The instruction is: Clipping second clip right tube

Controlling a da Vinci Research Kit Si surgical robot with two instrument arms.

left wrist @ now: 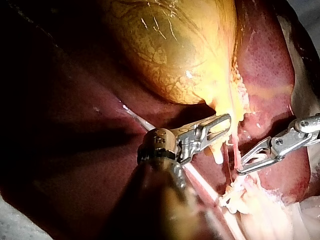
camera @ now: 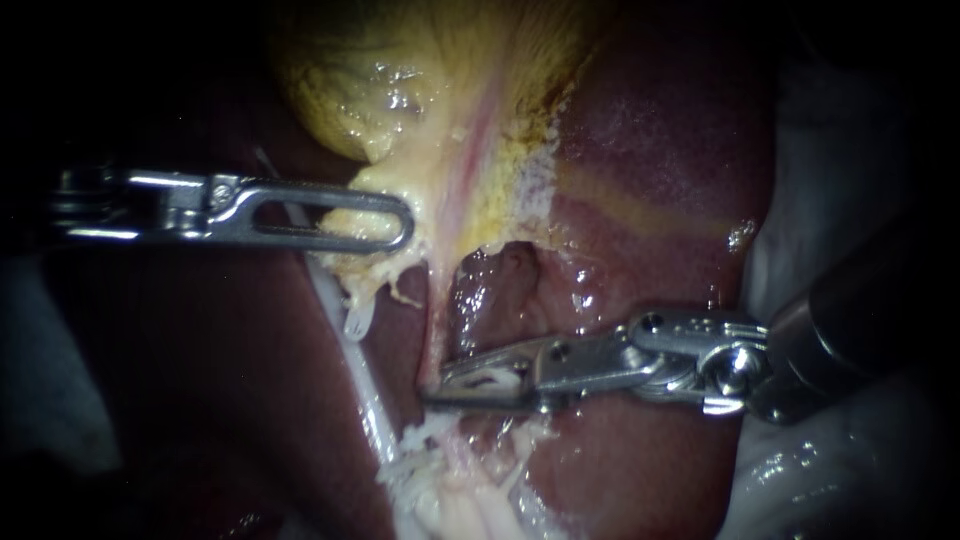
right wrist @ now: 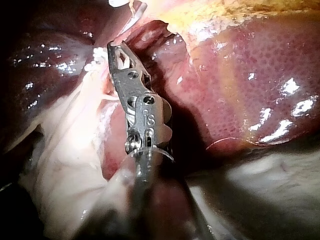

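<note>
Left instrument [camera: 402, 216]: jaws closed on the yellow tissue at the neck of the gallbladder [camera: 400, 70]; tissue shows through the jaw's window. It sits well apart from the clipping site, further up the tube.

Left tube [camera: 360, 375]: already clipped and cut, its clipped stump hanging below the left jaws. Not our target.

Right tube [camera: 470, 170]: a thin pink strand. It leaves the gallbladder neck just ahead of the left jaws' tip and runs down to the right instrument's tips. Its long axis lies roughly crosswise to those jaws, which we judge suits a clip.

Right instrument [camera: 437, 385]: the nearer one by far. Its jaws stand apart with a gap showing, and nothing is squeezed. The tube crosses at the very mouth; we cannot tell whether it lies inside the gap. Something pale sits between the jaws, clip or tissue we cannot say. We make out no other clip on the tube. The liver [camera: 660, 130] lies beside the shaft.

Judgement: what comes next is a short advance along the jaws' own line, seating the tube deep before closing
</note>
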